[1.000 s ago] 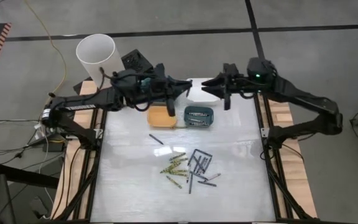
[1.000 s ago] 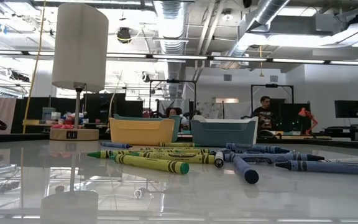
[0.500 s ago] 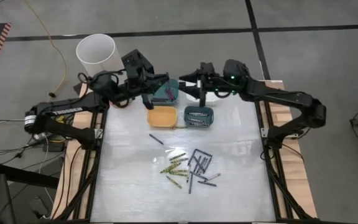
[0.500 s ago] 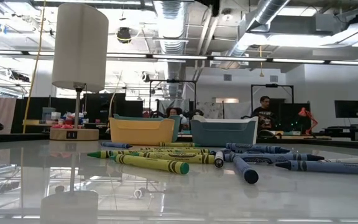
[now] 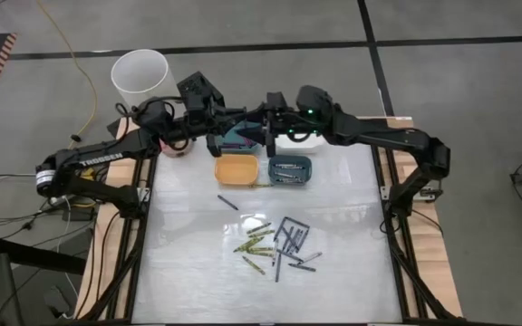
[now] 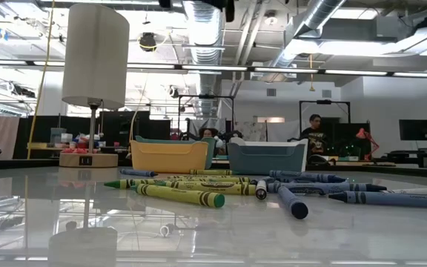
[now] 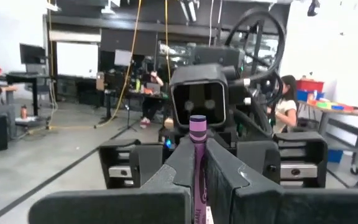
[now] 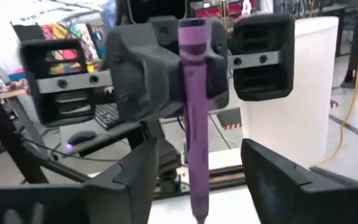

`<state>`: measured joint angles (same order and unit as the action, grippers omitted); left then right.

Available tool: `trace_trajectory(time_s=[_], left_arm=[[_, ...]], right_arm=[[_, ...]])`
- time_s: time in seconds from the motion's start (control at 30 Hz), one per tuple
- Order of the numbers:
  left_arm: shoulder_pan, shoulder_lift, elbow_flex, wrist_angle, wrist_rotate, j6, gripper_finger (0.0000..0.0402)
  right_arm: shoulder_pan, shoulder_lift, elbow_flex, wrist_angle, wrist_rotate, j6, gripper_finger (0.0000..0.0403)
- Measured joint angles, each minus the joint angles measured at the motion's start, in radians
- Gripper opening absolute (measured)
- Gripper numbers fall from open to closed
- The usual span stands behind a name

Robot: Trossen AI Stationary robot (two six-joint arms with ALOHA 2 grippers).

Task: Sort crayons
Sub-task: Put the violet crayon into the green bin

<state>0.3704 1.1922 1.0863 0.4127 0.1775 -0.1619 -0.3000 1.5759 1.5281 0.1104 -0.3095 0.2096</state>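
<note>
The left gripper (image 5: 236, 129) sits at the far edge of the glossy white table (image 5: 188, 254), its two dark fingers (image 7: 225, 171) pinched tight on a purple crayon (image 7: 197, 155) that sticks out past the fingertips. Facing it from the right, the right gripper (image 5: 268, 129) has its fingers (image 8: 272, 168) spread wide on either side of that same crayon (image 8: 194, 118), touching nothing as far as the wrist views show. Both grippers meet above a teal bin (image 5: 243, 136) at the far side, just behind a yellow-orange rectangular bin (image 5: 236, 169) and a blue-grey rectangular bin (image 5: 290, 168) (this one already holds several crayons). The remaining crayons (image 5: 275, 243), yellow-green, blue and grey sticks, lie scattered in a loose heap near the table's middle, with one dark stick (image 5: 227, 203) lying apart to the left of the heap. A lamp with a white cylindrical shade (image 5: 140, 80) stands at the table's far left corner.
</note>
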Motion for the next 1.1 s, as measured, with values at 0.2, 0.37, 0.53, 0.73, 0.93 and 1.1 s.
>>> trace_trajectory(time_s=[0.2,0.37,0.53,0.73,0.93,1.1], left_arm=[[0.036,0.000,0.000,-0.016,0.050,0.000,0.0003],[0.074,0.000,0.000,-0.053,0.078,-0.023,0.0003],[0.096,0.001,0.000,-0.064,0.096,-0.036,0.0009],[0.118,-0.002,0.000,-0.185,0.087,0.023,0.0070],[0.144,-0.007,0.000,-0.322,0.020,0.043,0.0158],[0.162,-0.015,0.000,-0.487,-0.107,0.029,0.0209]], right_arm=[[-0.001,0.016,0.024,-0.004,-0.001,-0.005,0.0125],[-0.004,0.017,0.024,-0.016,0.027,-0.027,0.0015],[-0.010,0.017,0.024,-0.033,0.069,-0.019,0.0006],[-0.014,0.016,0.023,-0.093,0.119,-0.024,0.0003],[-0.062,0.026,0.023,-0.177,0.127,-0.033,0.0002],[-0.136,0.080,0.025,-0.193,0.125,-0.050,0.0001]])
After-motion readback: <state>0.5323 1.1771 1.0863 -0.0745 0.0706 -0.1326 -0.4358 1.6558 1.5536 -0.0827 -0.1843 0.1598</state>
